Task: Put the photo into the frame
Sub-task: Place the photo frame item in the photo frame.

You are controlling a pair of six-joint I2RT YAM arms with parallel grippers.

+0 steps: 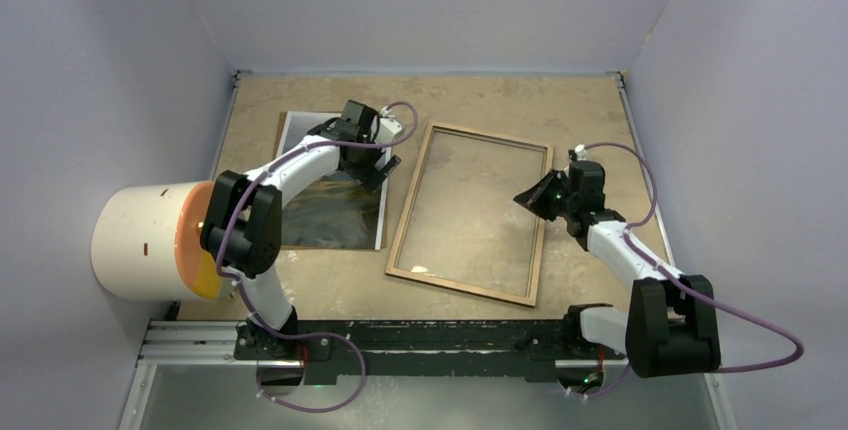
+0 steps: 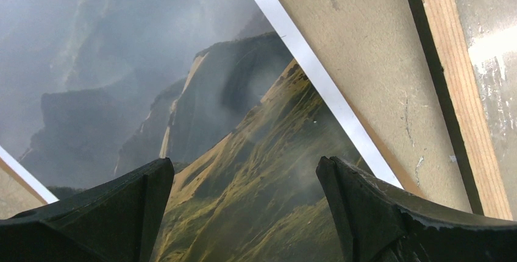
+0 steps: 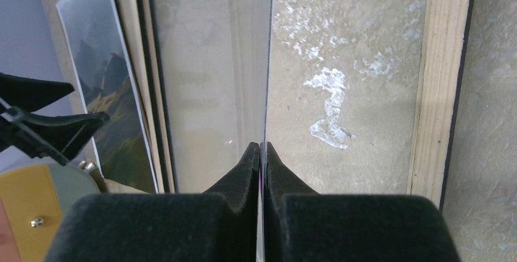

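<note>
Step in hand looks like the laying of the clear pane into the frame: my left gripper [image 2: 244, 164] hangs spread wide over the photo's green hill part with nothing held. The print lies flat, face-up, at the left of the table [image 1: 480, 100], with the frame [image 3: 448, 91] back-up just beside it. My right gripper [image 3: 262, 149] is pressed together over the pane; it pinches the pane's edge. Next, I judge, left must catch 1 edge of the flat print and carry it into the frame.

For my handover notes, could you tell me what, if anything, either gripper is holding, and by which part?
The right gripper pinches the clear pane by its edge; the open left gripper holds nothing.
</note>
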